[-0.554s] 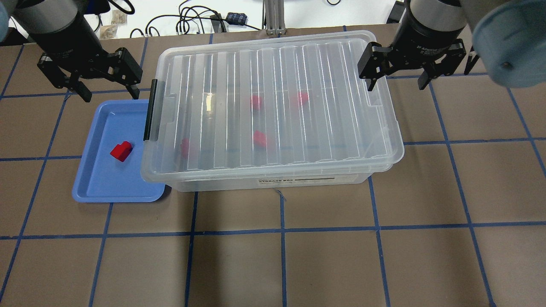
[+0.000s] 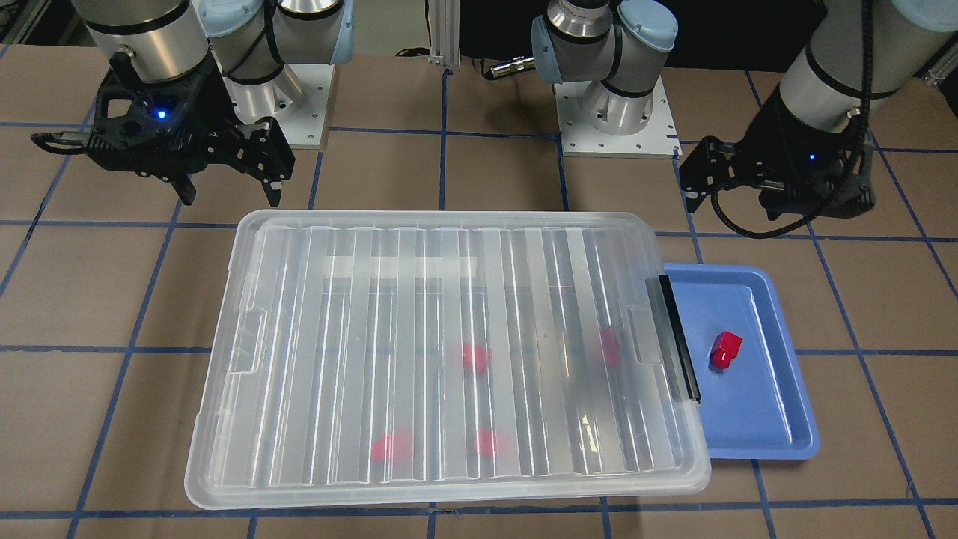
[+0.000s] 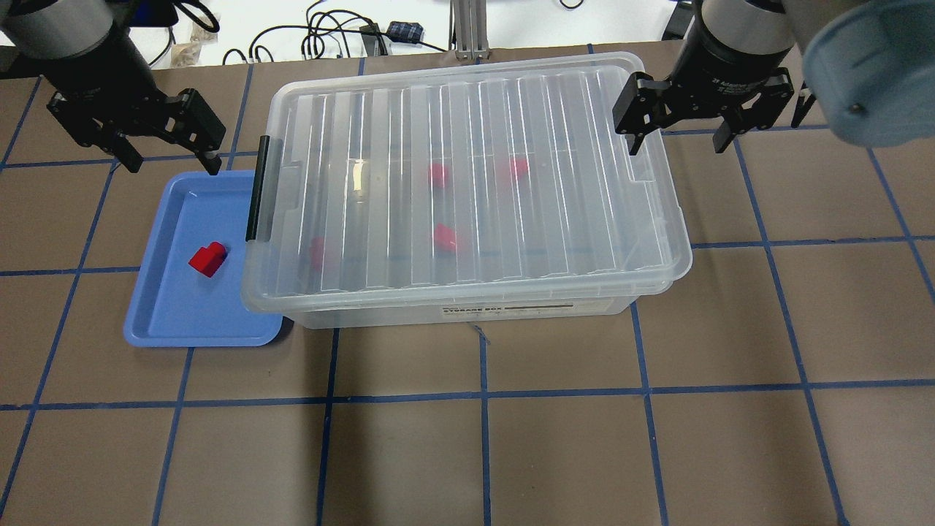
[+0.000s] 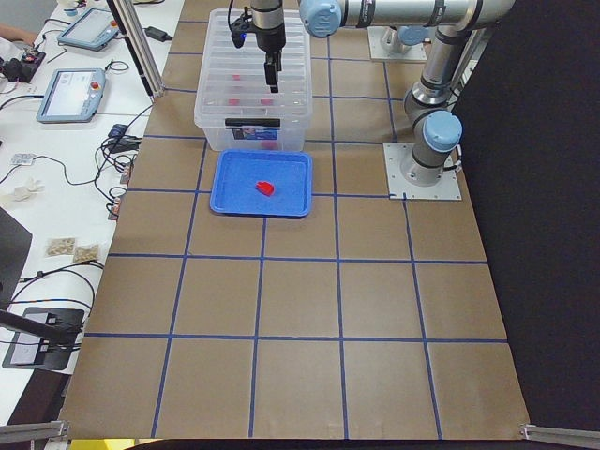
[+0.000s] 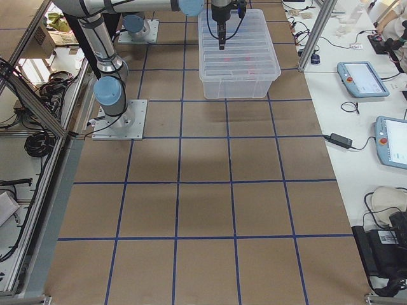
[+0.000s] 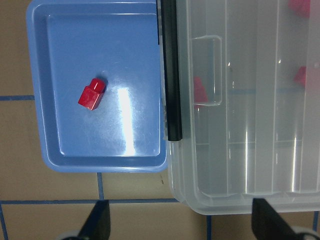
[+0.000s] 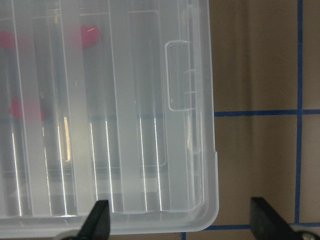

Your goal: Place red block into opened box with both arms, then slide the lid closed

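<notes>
One red block [image 3: 208,258] lies loose in a blue tray [image 3: 146,321], also in the left wrist view [image 6: 91,93]. To its right is the clear box [image 3: 467,315], with a black strip [image 3: 259,190] on its tray-side end. The ribbed lid [image 3: 555,183] lies over almost the whole box. Several red blocks show blurred beneath it. My left gripper [image 3: 173,162] hangs open and holds nothing, above the tray's far edge. My right gripper [image 3: 679,142] hangs open over the box's far right corner, holding nothing.
The tray touches the box's left end. Cables and a small device [image 3: 405,31] lie on the white bench beyond the table's far edge. The two arm bases [image 2: 614,120] stand on the robot's side. Brown tabletop with blue tape lines [image 3: 482,394] stretches in front of the box.
My left gripper has shifted slightly to the left, still open. The right gripper has shifted only slightly. Block, box and lid have not moved.
</notes>
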You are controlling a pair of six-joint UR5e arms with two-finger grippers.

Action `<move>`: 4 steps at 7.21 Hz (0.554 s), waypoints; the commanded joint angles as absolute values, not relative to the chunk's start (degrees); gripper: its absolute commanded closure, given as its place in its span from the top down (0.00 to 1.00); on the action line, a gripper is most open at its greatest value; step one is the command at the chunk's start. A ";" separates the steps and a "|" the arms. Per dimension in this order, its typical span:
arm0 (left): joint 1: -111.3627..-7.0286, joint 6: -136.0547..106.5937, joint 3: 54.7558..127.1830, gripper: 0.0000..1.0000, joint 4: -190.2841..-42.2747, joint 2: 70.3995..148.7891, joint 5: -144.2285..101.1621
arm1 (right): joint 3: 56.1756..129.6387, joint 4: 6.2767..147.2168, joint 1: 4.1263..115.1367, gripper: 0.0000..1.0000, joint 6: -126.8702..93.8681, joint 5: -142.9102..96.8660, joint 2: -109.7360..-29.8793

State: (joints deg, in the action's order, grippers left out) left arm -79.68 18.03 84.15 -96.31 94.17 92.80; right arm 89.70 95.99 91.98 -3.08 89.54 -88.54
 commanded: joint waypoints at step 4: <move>-65.40 47.35 96.80 1.00 -77.67 99.30 93.87 | 89.83 110.29 84.38 1.00 3.24 89.74 -71.39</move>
